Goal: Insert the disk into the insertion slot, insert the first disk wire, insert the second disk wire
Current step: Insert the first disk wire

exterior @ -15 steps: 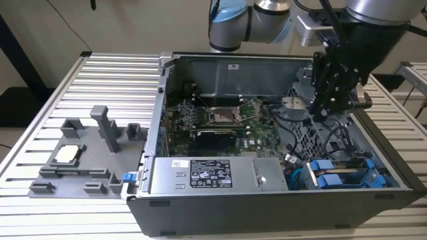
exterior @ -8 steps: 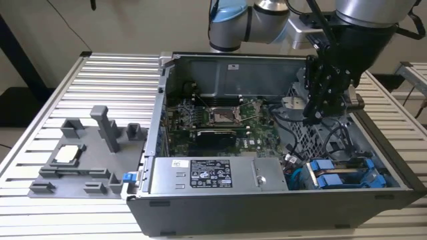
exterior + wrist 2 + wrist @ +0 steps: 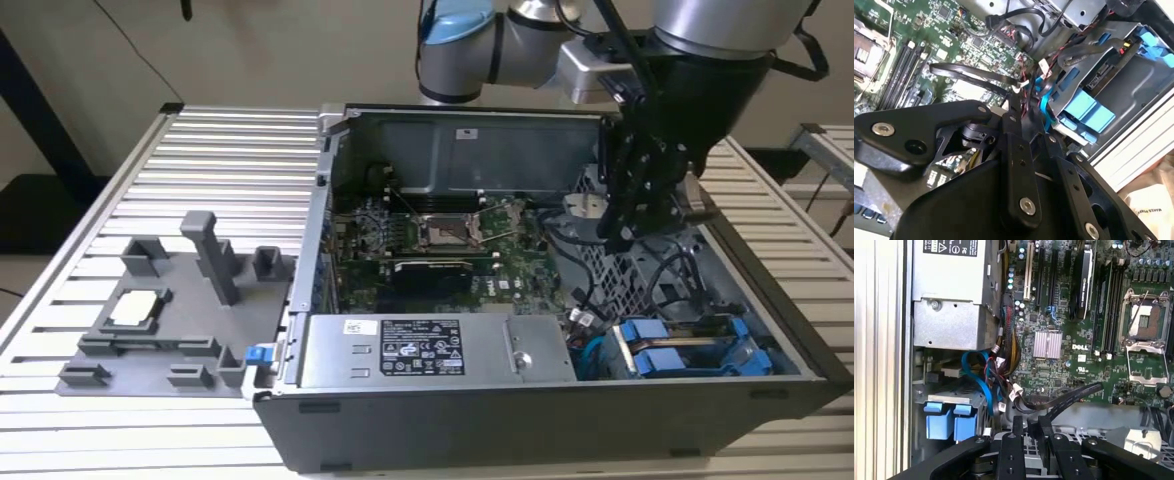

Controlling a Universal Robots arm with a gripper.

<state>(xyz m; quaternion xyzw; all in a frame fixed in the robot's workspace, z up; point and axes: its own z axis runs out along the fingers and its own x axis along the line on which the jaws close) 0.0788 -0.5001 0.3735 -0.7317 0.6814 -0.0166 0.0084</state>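
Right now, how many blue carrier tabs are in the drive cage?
2. They sit side by side in the drive cage, next to the power-supply box: the first tab and the second tab. Nearby cables could hide others.

We count one open computer case (image 3: 534,425) standing on one slatted counter (image 3: 227,150). Inside the case we record one motherboard (image 3: 514,270), one processor socket (image 3: 447,232), one finned silver heatsink (image 3: 1047,345) and one grey labelled power-supply box (image 3: 427,350). One drive cage (image 3: 1144,75) holds two blue-tabbed carriers (image 3: 939,421), side by side. On the counter we note one grey fixture tray (image 3: 160,340) carrying one pale square part (image 3: 138,307). One arm (image 3: 467,40) with one tool (image 3: 621,235) is over the case. The cables (image 3: 999,365) overlap too much for us to count.
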